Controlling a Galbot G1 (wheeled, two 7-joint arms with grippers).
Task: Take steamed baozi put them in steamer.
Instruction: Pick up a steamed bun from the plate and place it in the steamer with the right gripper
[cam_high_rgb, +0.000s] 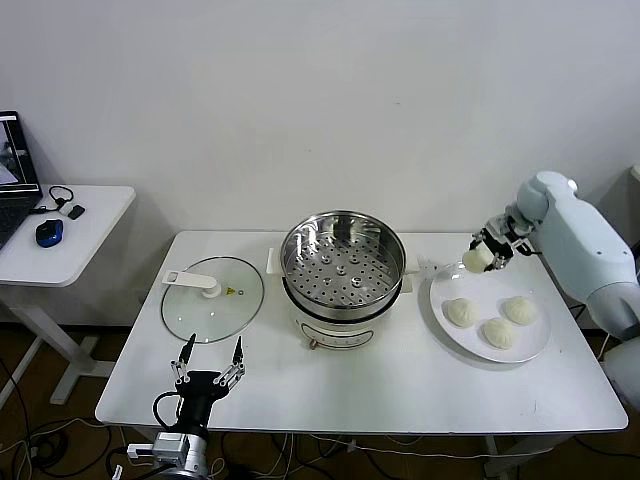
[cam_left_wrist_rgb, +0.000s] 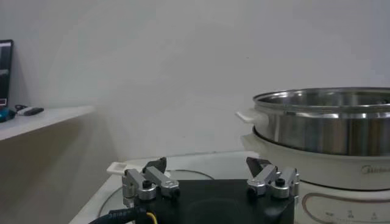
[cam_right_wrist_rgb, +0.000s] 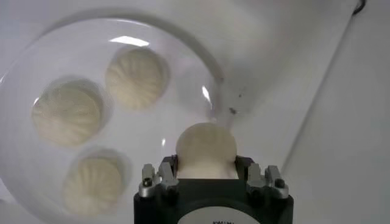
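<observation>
A white table is seen from above, set against a plain white wall. At its centre stands the steamer, a shiny steel basket with a perforated floor, seated on a white cooker base; no bun is seen inside it. To the robot's left of the steamer, a flat glass lid with a white handle is laid on the table. To the robot's right, a round white plate is set, and three steamed baozi are seen resting on it.

A fourth baozi is held clamped between the fingers of the right gripper, raised above the far edge of the plate. In the right wrist view the same bun is seen pinched between the fingers, with the plate below.

The left gripper is parked near the table's front edge, in front of the lid, with its fingers spread apart and nothing held. A small side table is placed farther to the robot's left.
</observation>
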